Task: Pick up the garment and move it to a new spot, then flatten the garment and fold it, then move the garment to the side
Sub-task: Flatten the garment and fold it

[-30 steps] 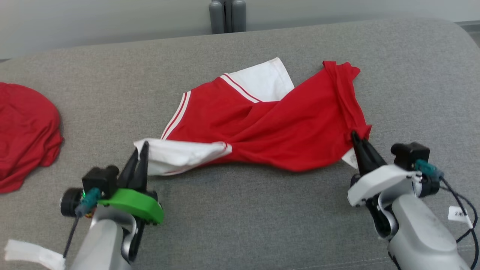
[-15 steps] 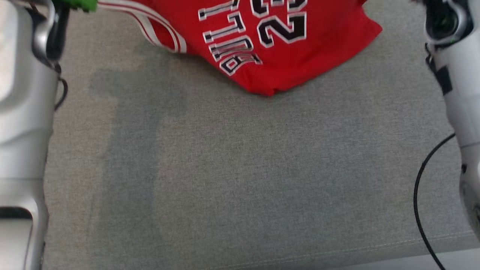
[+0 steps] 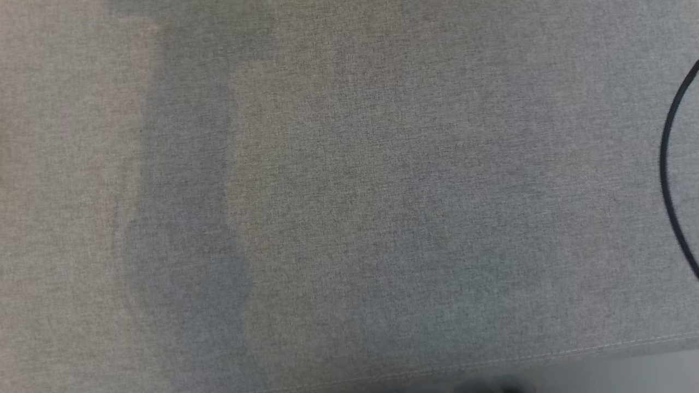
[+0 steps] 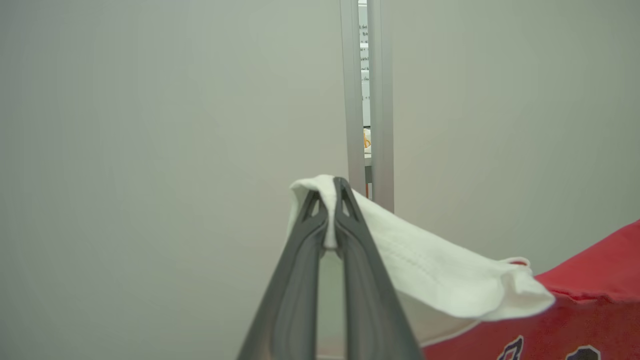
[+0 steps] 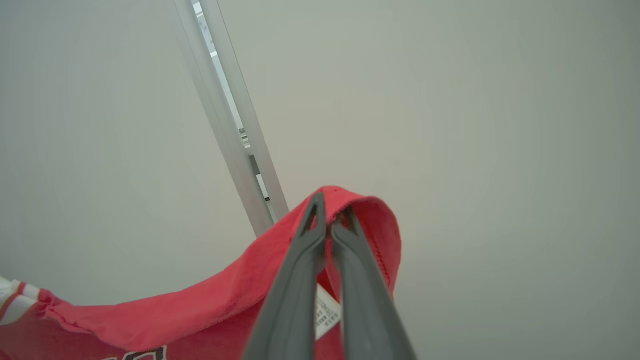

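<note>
Left wrist view is showing the left gripper (image 4: 331, 197) pinching the garment (image 4: 450, 285) by its white sleeve, red body trailing toward four o'clock; right gripper (image 5: 332, 209) is clamping the red hem; head view is taking in grey upholstery (image 3: 349, 196), black cable (image 3: 667, 164) at three o'clock

soft even light, faint vertical shadow bands on the grey upholstery (image 3: 349, 218), close pincer fingers (image 4: 300, 280) blurred

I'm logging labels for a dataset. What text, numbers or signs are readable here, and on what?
Jersey print: dark outlined characters cut off at the picture edge in both wrist views, unreadable.
White tag on the jersey: print too small to read.
Marks through the wall gap: too small to read.
Nothing reads clearly.
</note>
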Controlling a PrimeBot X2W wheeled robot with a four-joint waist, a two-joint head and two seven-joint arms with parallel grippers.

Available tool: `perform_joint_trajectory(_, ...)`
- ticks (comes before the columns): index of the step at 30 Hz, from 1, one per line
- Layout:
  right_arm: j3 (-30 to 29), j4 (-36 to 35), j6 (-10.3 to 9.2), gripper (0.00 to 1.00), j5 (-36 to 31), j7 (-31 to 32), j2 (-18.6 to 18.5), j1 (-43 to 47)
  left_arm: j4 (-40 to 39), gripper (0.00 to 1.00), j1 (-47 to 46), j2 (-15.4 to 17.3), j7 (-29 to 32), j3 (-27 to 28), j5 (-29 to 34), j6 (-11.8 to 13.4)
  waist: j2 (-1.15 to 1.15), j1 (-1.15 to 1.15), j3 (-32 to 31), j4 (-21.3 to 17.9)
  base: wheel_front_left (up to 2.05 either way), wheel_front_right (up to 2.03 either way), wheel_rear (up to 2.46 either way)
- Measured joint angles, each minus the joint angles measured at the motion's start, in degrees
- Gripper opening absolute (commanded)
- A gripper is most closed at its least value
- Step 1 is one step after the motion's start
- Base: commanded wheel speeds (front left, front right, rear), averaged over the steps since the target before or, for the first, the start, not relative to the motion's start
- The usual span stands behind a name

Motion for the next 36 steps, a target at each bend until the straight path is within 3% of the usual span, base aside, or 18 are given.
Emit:
perform_joint_trajectory(9,3.66,2.14,0.0,0.0,2.18,-1.14,-0.92,-3.93,1.6,0.0,-6.0,-0.77,-2.01,-4.19,-1.47,-0.01,0.0,-0.01,1.02,0.36,0.0,0.0,0.0)
perform_joint_trajectory(17,7.78,-1.21,0.0,0.0,8.61,-2.77,-2.11,5.37,0.19,0.0,3.15,-0.43,-4.6,-5.2,-5.17,-0.01,0.0,0.0,2.42,0.41,0.0,0.0,0.0)
perform_joint_trajectory(23,10.72,-8.06,-0.01,0.0,15.72,-5.52,-4.2,19.75,-10.01,0.0,17.13,-0.01,-5.25,1.02,-6.9,1.53,0.0,-0.01,0.43,0.42,0.0,0.0,0.0)
perform_joint_trajectory(31,15.22,-20.61,-0.01,0.0,22.16,-7.68,-7.33,44.2,-28.97,0.0,48.37,-1.29,-5.27,6.39,-4.32,6.05,0.0,-0.01,-4.34,0.13,0.0,0.0,0.0)
perform_joint_trajectory(36,15.96,-27.55,-0.01,0.0,25.01,-8.46,-9.36,59.11,-36.87,0.0,66.11,-3.35,-5.26,7.73,-4.03,7.98,0.0,-0.02,-7.58,0.04,0.0,0.0,0.0)
